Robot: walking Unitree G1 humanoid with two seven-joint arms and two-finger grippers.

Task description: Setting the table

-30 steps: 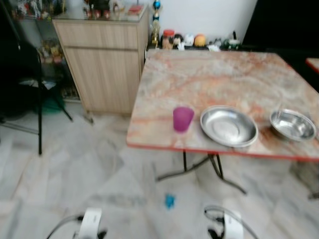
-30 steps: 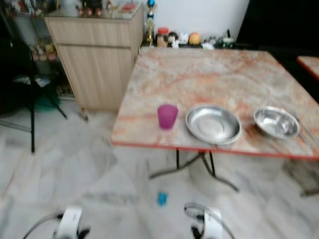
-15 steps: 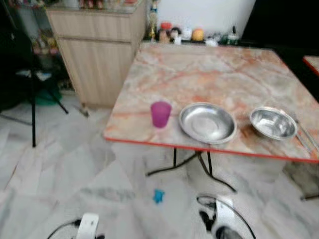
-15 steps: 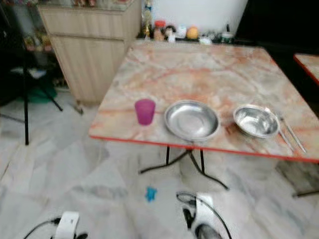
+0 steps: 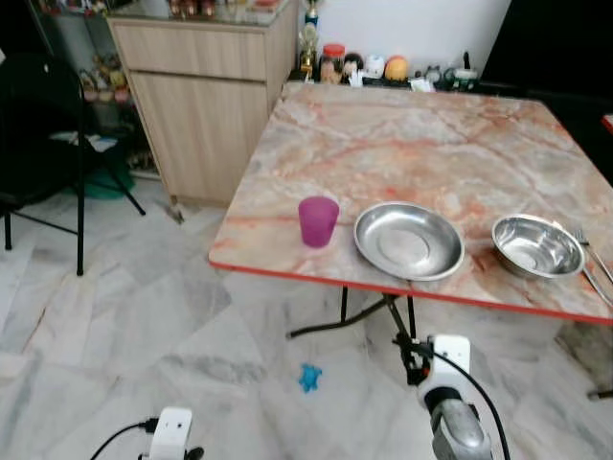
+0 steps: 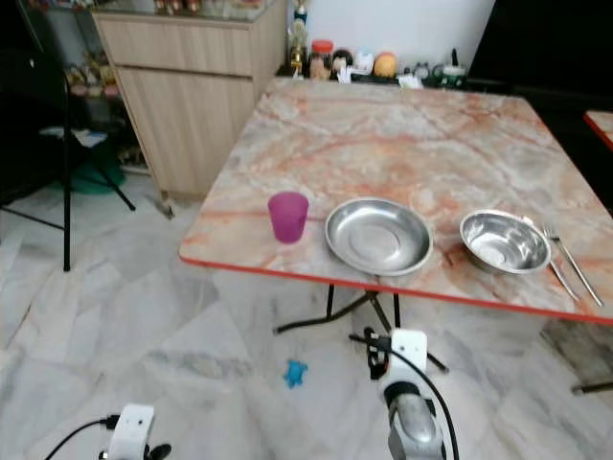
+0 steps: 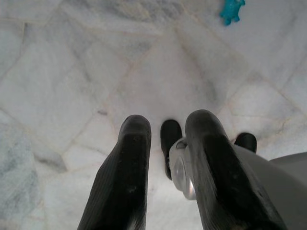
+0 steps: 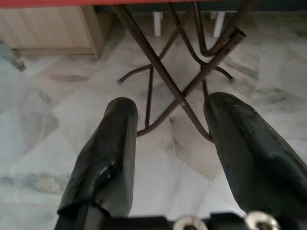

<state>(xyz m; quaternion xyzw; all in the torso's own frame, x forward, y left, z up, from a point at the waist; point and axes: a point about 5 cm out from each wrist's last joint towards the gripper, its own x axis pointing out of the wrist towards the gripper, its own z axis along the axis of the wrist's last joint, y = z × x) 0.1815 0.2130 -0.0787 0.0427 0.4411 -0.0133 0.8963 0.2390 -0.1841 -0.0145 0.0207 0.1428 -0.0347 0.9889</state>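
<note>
Currently the pink translucent plastic cup (image 5: pixel 318 221), round shallow steel plate (image 5: pixel 409 241) and small steel bowl (image 5: pixel 537 245) sit in a row along the near edge of the marble-patterned folding table (image 5: pixel 412 144), mid-frame, presumably for reach; both the right gripper (image 8: pixel 175 167) and left gripper (image 7: pixel 165 163) are parted, empty, high over the floor.

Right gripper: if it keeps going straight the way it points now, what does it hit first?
Probably the crossed metal table legs under the red-edged table; the open right gripper aims at them, floor behind. Depth unclear.
</note>
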